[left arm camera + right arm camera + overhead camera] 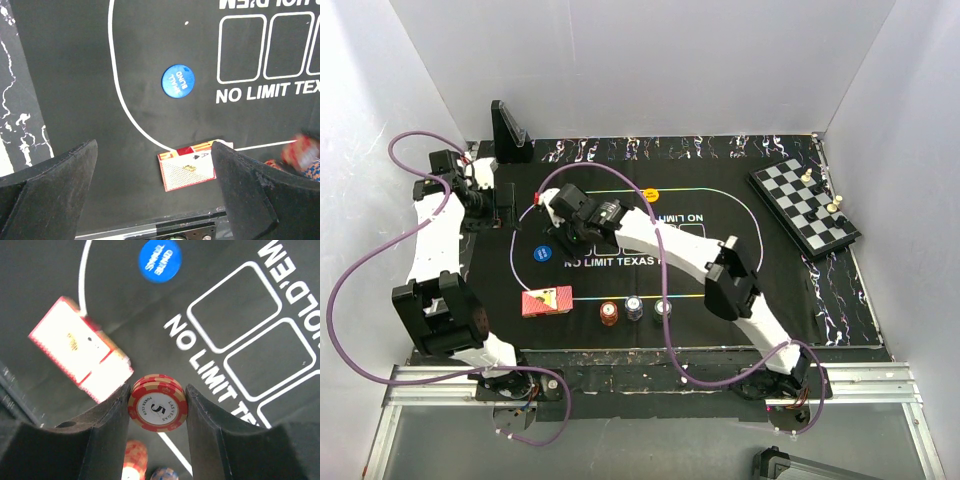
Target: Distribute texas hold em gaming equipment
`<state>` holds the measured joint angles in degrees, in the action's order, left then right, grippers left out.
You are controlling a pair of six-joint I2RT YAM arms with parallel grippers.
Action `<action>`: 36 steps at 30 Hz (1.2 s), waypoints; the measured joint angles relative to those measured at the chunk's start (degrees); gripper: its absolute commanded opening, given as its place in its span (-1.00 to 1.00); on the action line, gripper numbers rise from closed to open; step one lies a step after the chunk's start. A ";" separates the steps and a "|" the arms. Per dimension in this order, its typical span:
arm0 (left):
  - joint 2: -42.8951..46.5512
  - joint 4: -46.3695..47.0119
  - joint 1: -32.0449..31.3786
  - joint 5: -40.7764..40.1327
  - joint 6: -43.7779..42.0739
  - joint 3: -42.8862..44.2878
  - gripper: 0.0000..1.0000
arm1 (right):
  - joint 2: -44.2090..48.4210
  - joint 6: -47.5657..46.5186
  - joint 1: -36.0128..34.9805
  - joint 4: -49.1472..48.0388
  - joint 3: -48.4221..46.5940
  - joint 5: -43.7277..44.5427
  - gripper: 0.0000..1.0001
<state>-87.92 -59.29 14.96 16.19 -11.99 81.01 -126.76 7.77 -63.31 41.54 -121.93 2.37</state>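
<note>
red chip stood on its rim, printed face turned back toward the wrist, pinched edgewise by the right gripper, while the left gripper gaped wide, empty.

The left arm and right arm have white shells with black joint housings. A purple cable loops beside each. The gripper fingers are matte black wedges.
</note>
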 measured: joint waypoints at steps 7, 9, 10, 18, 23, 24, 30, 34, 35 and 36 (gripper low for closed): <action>-0.48 1.49 -0.02 3.23 -0.59 -0.44 0.96 | -14.60 -0.07 4.13 -0.20 -11.80 -0.17 -0.97; -1.16 1.55 0.00 4.17 -0.87 -0.44 0.96 | -16.76 -0.09 4.20 -0.22 -11.80 -0.20 -0.97; -1.51 1.55 0.02 4.44 -0.96 -0.44 0.96 | -17.68 -0.09 4.09 -0.50 -11.82 -0.20 -0.97; -4.98 1.36 0.28 6.51 -1.73 -0.26 0.96 | -21.09 0.50 3.30 -3.48 -14.58 -1.09 -0.97; -5.07 1.33 0.33 7.02 -1.99 -0.26 0.96 | -22.34 1.29 3.19 -5.68 -15.04 -1.81 -0.97; -5.07 1.29 0.33 7.04 -2.08 -0.26 0.96 | -22.47 1.51 3.19 -6.03 -15.30 -2.19 -0.93; -5.05 1.46 0.92 7.17 -2.08 -0.39 0.96 | -22.73 2.64 3.37 -7.08 -15.34 -3.41 0.11; -5.01 1.53 1.68 6.95 -1.20 -0.72 0.96 | -22.73 3.32 3.58 -7.43 -15.32 -4.31 0.46; -5.01 1.51 1.84 6.84 -0.90 -0.74 0.96 | -22.73 3.56 3.58 -7.67 -15.30 -4.48 0.55; -4.98 1.60 1.86 6.58 -0.63 -0.74 0.96 | -22.73 3.61 3.61 -7.91 -15.28 -4.68 0.60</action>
<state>-92.90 -57.69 16.82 22.76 -12.62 80.27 -149.49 11.38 -59.70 33.63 -137.21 -2.31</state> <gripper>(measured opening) 0.981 0.708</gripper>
